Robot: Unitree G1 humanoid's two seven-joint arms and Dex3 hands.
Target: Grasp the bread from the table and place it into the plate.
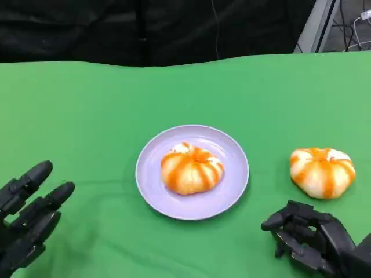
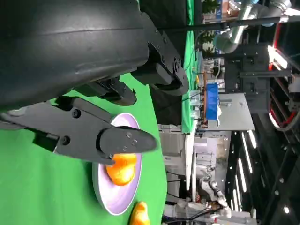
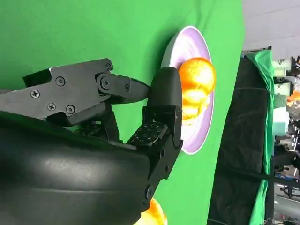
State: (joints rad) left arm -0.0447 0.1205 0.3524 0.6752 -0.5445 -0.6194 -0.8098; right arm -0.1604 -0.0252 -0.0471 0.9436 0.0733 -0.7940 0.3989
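Observation:
One orange-striped bread lies on the lavender plate at the table's middle. A second bread sits on the green cloth to the plate's right. My right hand is just in front of this second bread, apart from it, with its fingers curled in and nothing in them. At the lower left my left hand holds nothing, its fingers stretched out and apart, well clear of the plate. The right wrist view shows my right hand, the plate, the bread on it and the loose bread.
The green cloth covers the whole table up to a black curtain at the back. In the left wrist view, past my left hand, are the plate, both breads and lab equipment beyond the table.

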